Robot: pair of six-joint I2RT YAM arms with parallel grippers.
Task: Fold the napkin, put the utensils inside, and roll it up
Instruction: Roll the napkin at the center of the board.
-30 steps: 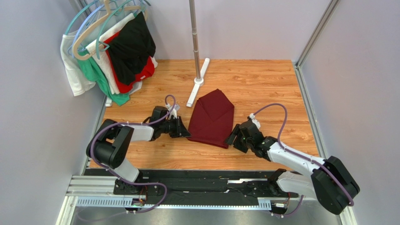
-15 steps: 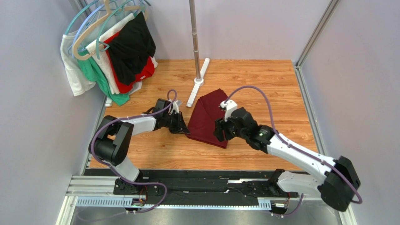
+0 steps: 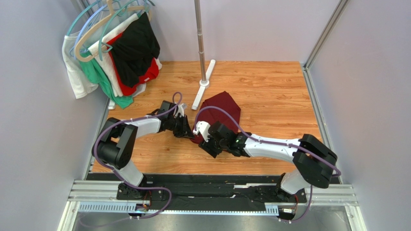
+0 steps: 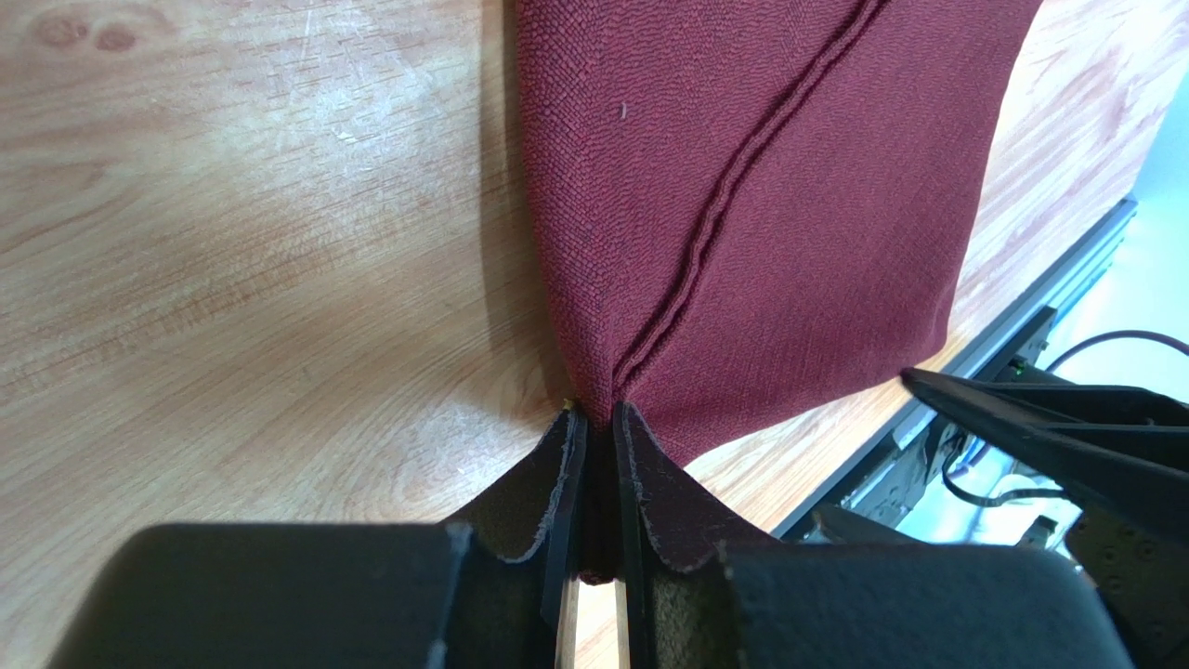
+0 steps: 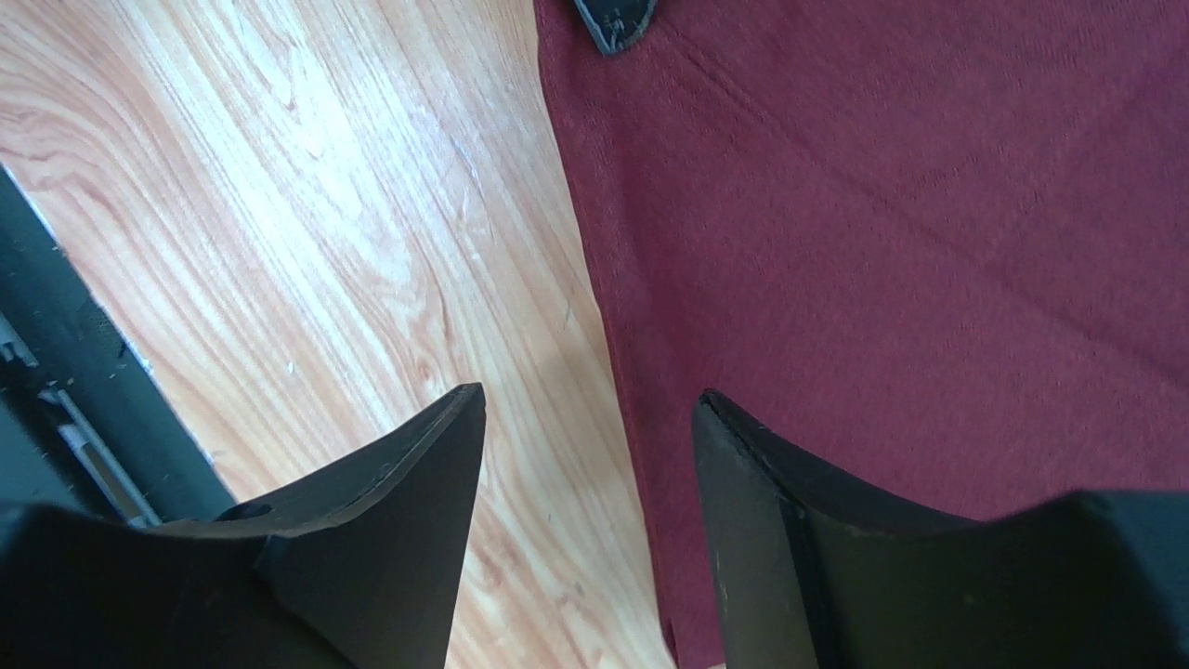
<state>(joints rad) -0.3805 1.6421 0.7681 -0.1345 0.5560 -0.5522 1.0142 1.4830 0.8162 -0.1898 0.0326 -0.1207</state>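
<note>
The dark maroon napkin [image 3: 223,107] lies folded on the wooden floor; its near part is hidden under my right arm. My left gripper [image 3: 189,134] is shut on the napkin's left corner, with cloth [image 4: 782,209] pinched between the pads [image 4: 593,418]. My right gripper [image 3: 206,144] hangs open and empty over the napkin's near-left edge [image 5: 907,209]; one finger is over bare wood, the other over cloth [image 5: 586,404]. The spoon is not in view.
Garments on hangers [image 3: 116,53] hang at the back left. A metal pole [image 3: 200,33] on a white foot [image 3: 202,84] stands just behind the napkin. Grey walls close in both sides. A black rail [image 3: 193,185] runs along the near edge.
My right arm has swung left across the napkin, from its right side to its near-left edge beside the left gripper. The left gripper has stayed shut on the corner, barely moving.
</note>
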